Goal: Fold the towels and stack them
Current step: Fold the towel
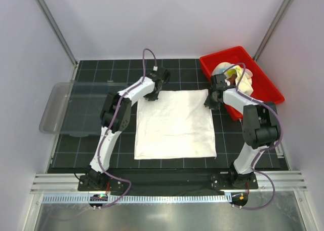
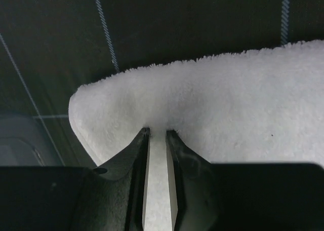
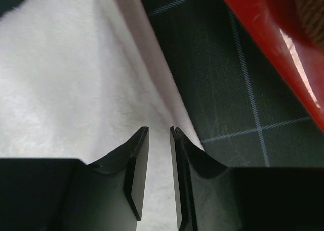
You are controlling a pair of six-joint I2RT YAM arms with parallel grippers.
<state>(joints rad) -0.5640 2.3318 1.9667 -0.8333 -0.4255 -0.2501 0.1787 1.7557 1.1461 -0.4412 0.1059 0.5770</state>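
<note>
On the tabletop [image 1: 91, 155], the cream towel [image 1: 174, 124] lies flat at the centre and looks close to square. Its far edge runs from 9 to 3 o'clock. The red bin [image 1: 266, 86] sits at 2 o'clock, just beside the towel's far right corner, and holds the other towels [image 1: 235, 79] in a heap. A clear tray [image 1: 66, 109] lies at 9 o'clock, close beside the towel.

The left hand [image 2: 158, 135] is at the towel's 11 o'clock corner, nearly closed, with the cloth smooth beneath its fingers, so it appears not to have hold of that edge. The right hand [image 3: 159, 129] is at the 1 o'clock corner, open only a slit with cloth showing in the gap. Whether it pinches the towel I cannot tell.

The fold probably means drawing both far corners toward 6 o'clock. That path is bare, but the strip before the arm bases is narrow and the bin wall crowds the right hand.
</note>
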